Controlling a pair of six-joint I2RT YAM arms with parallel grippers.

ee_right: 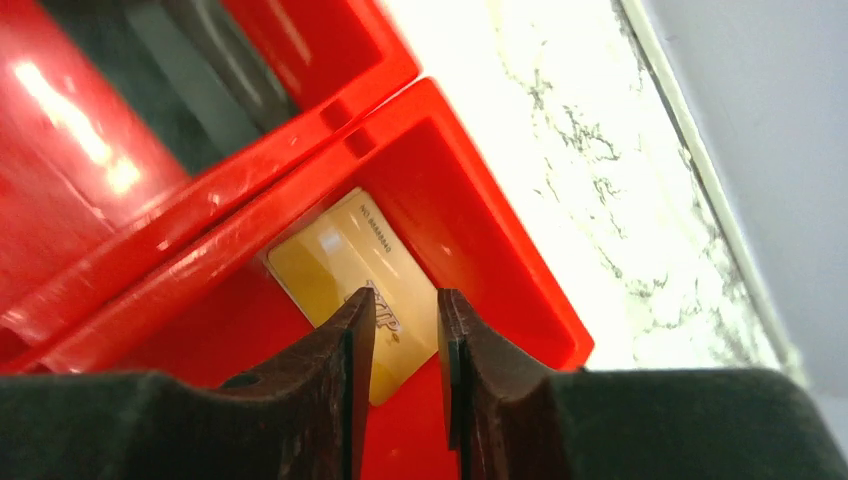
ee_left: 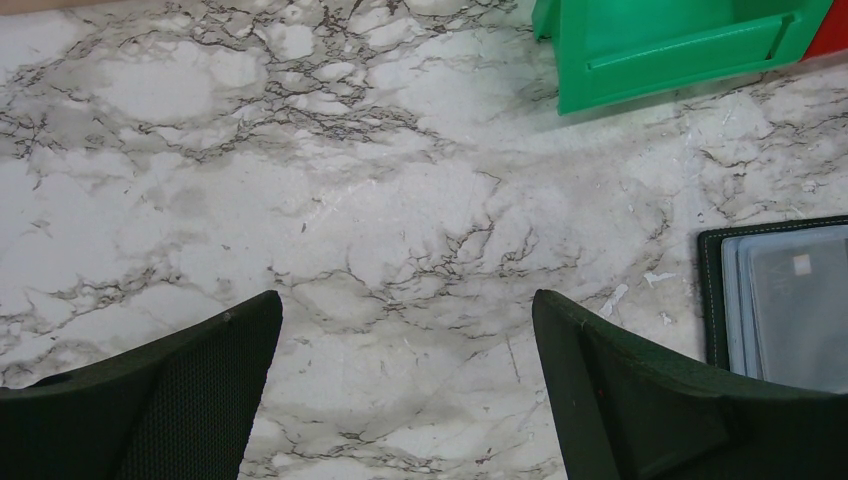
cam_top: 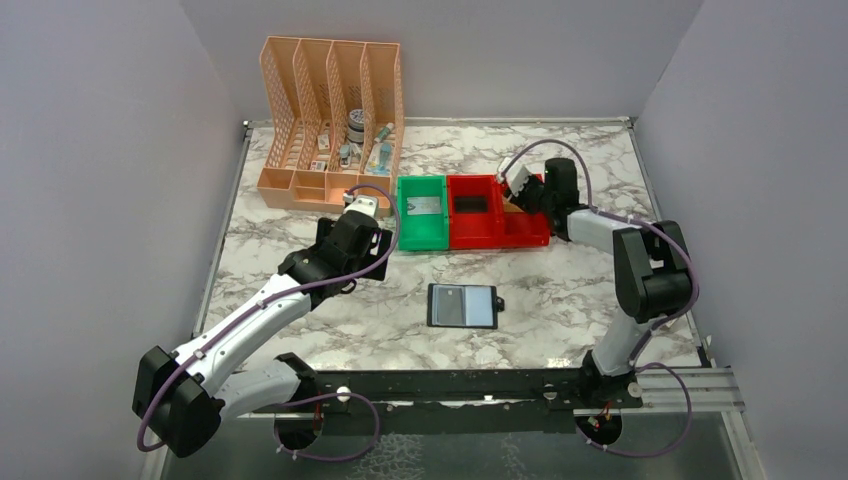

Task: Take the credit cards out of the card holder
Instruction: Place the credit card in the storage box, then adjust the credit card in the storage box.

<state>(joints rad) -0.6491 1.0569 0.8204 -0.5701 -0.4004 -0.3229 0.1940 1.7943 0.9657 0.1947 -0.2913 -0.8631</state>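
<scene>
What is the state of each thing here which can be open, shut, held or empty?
card holder: open, flat on the table.
gold card: out, lying in the end red bin.
left gripper: wide open, empty.
right gripper: jaws slightly apart, nothing between, over the gold card.

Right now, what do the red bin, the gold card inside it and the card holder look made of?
Red bin: glossy hard plastic, by its glare streaks. Gold card: thin plastic with a metallic sheen, probably. Card holder: black leather or imitation, stitched edge, with translucent grey pockets.
</scene>
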